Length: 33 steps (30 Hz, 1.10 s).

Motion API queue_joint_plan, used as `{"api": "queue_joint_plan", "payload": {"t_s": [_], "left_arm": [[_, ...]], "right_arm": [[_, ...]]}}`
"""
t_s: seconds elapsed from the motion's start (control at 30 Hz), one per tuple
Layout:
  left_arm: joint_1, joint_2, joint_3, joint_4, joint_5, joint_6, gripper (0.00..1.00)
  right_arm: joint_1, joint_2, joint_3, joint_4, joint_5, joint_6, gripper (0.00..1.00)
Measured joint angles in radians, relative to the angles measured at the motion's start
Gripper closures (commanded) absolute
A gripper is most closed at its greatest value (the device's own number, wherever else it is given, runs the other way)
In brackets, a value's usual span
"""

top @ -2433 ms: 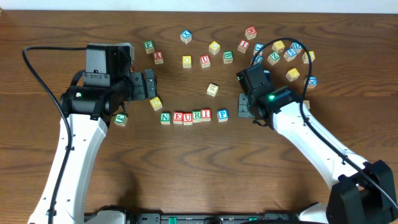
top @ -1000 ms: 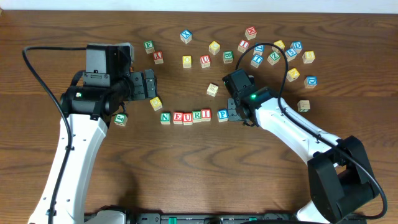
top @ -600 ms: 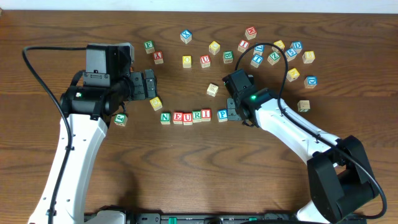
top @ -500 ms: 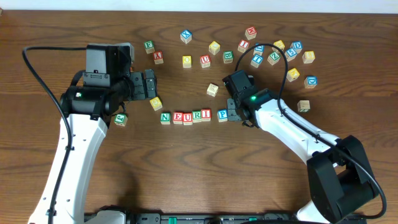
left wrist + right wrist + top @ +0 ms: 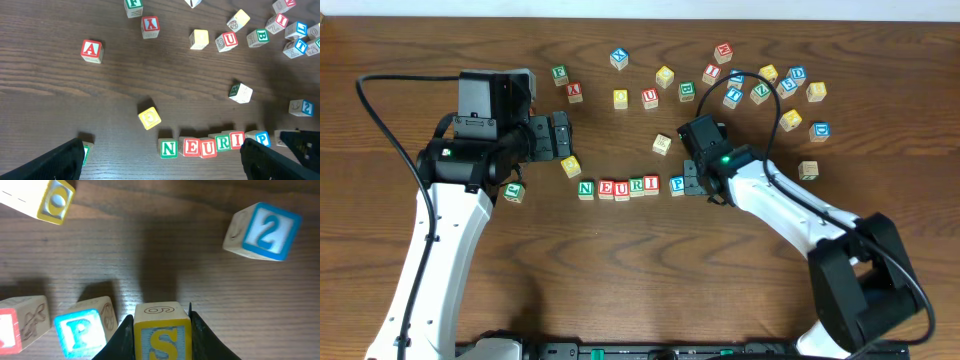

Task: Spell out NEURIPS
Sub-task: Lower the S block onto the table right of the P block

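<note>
Six lettered cubes stand in a row at mid-table: N (image 5: 585, 188), E (image 5: 606, 188), U (image 5: 621, 188), R (image 5: 636, 186), I (image 5: 651, 184) and a blue P (image 5: 677, 185). My right gripper (image 5: 692, 183) sits just right of the P, shut on the yellow-and-blue S cube (image 5: 162, 335). The S cube hangs low beside the P cube (image 5: 80, 330), with one finger (image 5: 125, 336) in the narrow gap between them. The overhead view mostly hides the S under the gripper. My left gripper (image 5: 563, 136) stands open and empty behind the row's left end; its wrist view shows the N cube (image 5: 168, 148) between the fingers.
Several loose cubes lie scattered along the back, including a red A (image 5: 574, 92) and a spare U (image 5: 649, 97). A yellow cube (image 5: 570, 166) sits near my left gripper, a pale cube (image 5: 662, 144) behind the row, and a blue 2 cube (image 5: 262, 231) right of the S.
My right gripper has carried the S cube leftward from the right side of the table to just beside the P, creeping slightly closer in the last second. The left arm has stayed still.
</note>
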Motion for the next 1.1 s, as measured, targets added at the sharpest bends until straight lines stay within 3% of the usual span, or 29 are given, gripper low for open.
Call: {"api": "queue_joint_plan", "payload": {"t_s": [1.1], "left_arm": [[0.000, 0.000, 0.000, 0.000, 0.000, 0.000, 0.02]], "right_arm": [[0.041, 0.046, -0.005, 0.050, -0.034, -0.053, 0.86]]}}
